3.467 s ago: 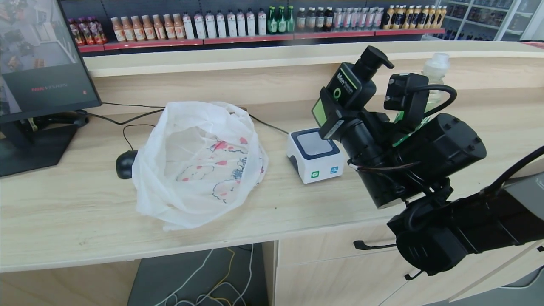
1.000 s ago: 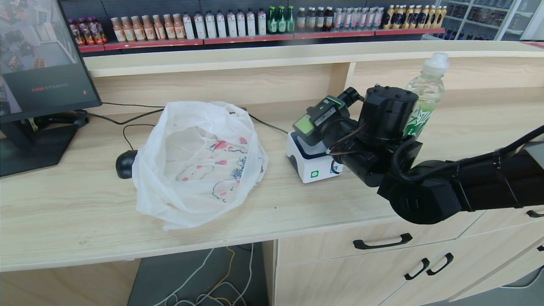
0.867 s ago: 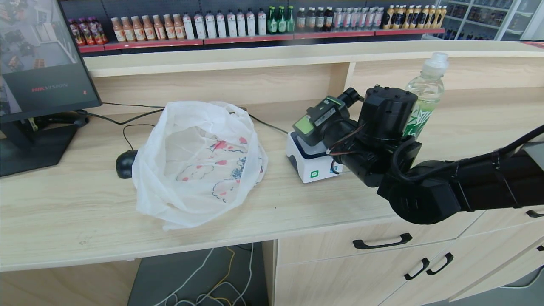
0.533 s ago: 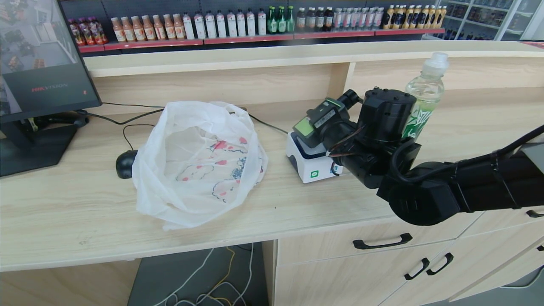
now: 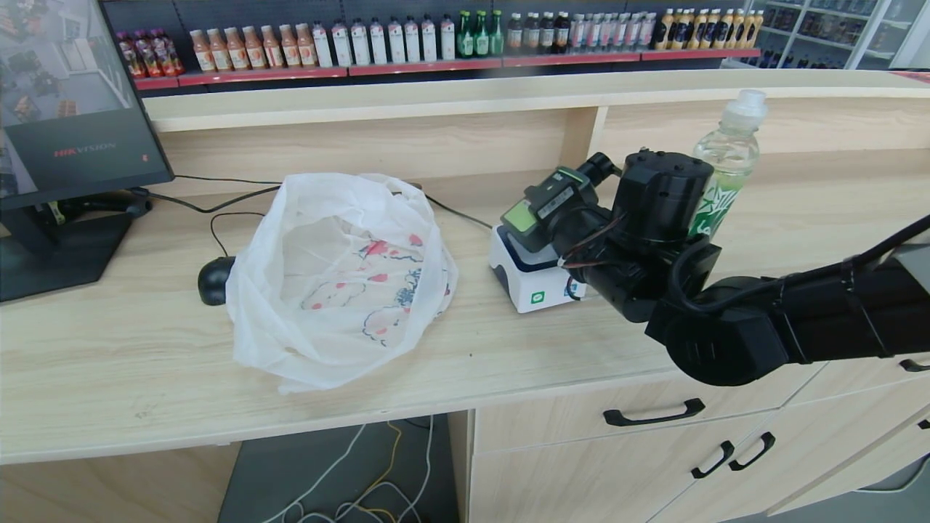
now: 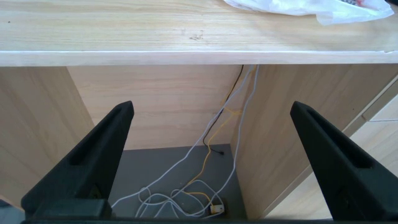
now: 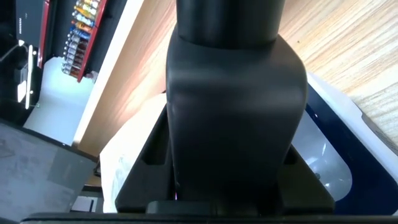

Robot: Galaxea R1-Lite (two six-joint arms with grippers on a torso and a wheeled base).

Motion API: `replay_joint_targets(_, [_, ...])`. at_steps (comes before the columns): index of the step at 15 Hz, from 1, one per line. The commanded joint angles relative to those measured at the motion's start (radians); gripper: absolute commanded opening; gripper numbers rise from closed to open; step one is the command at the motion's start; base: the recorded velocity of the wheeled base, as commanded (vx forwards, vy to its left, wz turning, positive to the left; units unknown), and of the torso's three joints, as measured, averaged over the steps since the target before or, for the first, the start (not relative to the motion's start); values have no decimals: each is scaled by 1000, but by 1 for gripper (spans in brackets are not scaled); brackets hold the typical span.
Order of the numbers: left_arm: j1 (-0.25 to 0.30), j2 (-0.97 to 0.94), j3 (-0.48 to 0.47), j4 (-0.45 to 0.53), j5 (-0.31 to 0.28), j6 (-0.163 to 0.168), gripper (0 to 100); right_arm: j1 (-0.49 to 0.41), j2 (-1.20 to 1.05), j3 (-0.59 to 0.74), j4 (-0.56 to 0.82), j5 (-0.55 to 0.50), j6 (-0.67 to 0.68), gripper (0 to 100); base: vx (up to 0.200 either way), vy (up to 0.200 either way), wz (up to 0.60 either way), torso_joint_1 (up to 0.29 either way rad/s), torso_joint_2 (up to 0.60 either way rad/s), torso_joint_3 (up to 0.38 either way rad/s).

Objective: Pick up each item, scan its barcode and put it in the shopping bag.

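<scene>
Right arm: reaches in from the robot's right, low across the counter point(image 5: 109, 349), with the forearm close to level and the wrist over the scanner point(image 5: 534, 289).
Right gripper point(image 5: 574, 218): closed on the pump bottle point(image 5: 548, 203) and holding it clear of the counter.
Left gripper point(image 6: 211, 107): fingers spread wide with nothing between them. It sits below the counter's front edge and faces the open space underneath, where loose cables lie on the floor.
Pump bottle, place: in the air directly above the scanner's dark window, close to it. Contact cannot be judged.
Pump bottle, axis: laid over and tilted. The long axis runs from the green-labelled base at the near left up to the black pump head at the far right.
Pump bottle, face: a white barcode-like patch is on the side turned up towards the head camera.
Hidden or unclear: the right gripper's fingers are largely behind the wrist housing. In the right wrist view the bottle's dark body point(image 7: 230, 124) blocks most of the scanner point(image 7: 333, 155).
Shopping bag point(image 5: 341, 276): white, printed and slumped open on the counter, to the left of the scanner and apart from it.
Drink bottle point(image 5: 730, 156): upright behind the right arm, its lower part covered by the arm.
Also on the counter: mouse point(image 5: 213, 280) and monitor point(image 5: 65, 109).
</scene>
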Motion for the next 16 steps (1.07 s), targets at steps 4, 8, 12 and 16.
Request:
replay_joint_targets(4, [0, 1, 0, 0, 0, 0, 100, 2, -49, -1, 0, -3, -14, 0, 0, 0, 0, 0, 0, 0])
replay_joint_targets(8, [0, 1, 0, 0, 0, 0, 100, 37, -110, 13, -5, -41, -130, 0, 0, 0, 0, 0, 0, 0])
replay_joint_targets(12, [0, 1, 0, 0, 0, 1, 100, 42, -128, 54, -166, -38, -420, 0, 0, 0, 0, 0, 0, 0])
replay_joint_targets(16, [0, 0, 0, 0, 0, 1, 100, 42, -42, 85, -471, 25, -733, 0, 0, 0, 0, 0, 0, 0])
